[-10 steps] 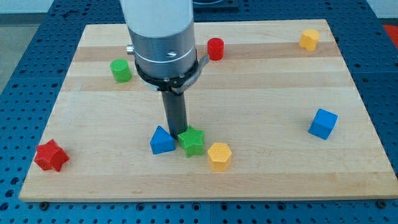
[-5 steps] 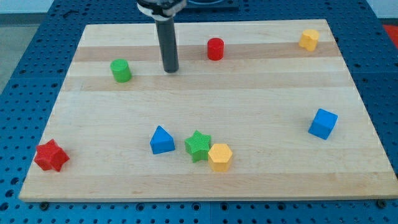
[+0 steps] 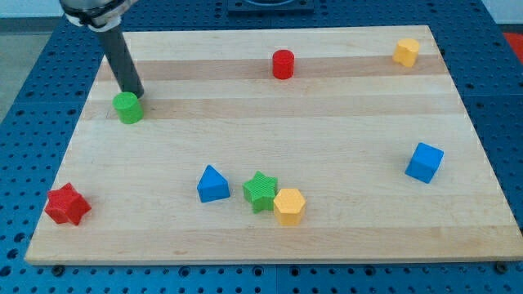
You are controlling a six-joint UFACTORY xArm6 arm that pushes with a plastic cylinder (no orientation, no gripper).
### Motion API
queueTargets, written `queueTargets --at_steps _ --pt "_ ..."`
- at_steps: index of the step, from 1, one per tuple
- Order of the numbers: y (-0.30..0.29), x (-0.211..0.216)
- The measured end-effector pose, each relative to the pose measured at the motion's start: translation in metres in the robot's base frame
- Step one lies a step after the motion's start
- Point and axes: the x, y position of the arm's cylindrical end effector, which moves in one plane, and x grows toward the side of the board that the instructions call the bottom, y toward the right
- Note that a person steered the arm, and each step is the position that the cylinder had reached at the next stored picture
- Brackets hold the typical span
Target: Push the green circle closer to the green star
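The green circle (image 3: pixel 127 107) stands on the wooden board (image 3: pixel 343 139) near its upper left. My tip (image 3: pixel 134 93) touches the circle's upper right side, the rod slanting up toward the view's top left. The green star (image 3: pixel 261 191) lies low in the middle of the board, between the blue triangle (image 3: pixel 212 184) on its left and the yellow hexagon (image 3: pixel 288 205), which touches it on its lower right. The circle is far up and to the left of the star.
A red cylinder (image 3: pixel 283 64) stands at the top middle. A yellow block (image 3: pixel 405 51) sits at the top right. A blue cube (image 3: pixel 424 162) is at the right. A red star (image 3: pixel 67 204) lies at the bottom left corner.
My tip has moved from beside the green star up the board, then left to the green circle. The circle has shifted left and a little down. The star moved slightly right against the yellow hexagon.
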Motion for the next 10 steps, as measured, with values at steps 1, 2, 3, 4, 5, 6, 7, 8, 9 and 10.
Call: queueTargets --at_steps 1,2,3,4,5,6,7,8,9,10 --pt "-0.015 0.012" --pt "0.013 0.051" --pt "0.057 0.067" --pt "0.077 0.084" --pt "0.084 0.113" --pt "0.083 0.118" --pt "0.083 0.132" --pt "0.084 0.174" --pt "0.084 0.197" --pt "0.09 0.213"
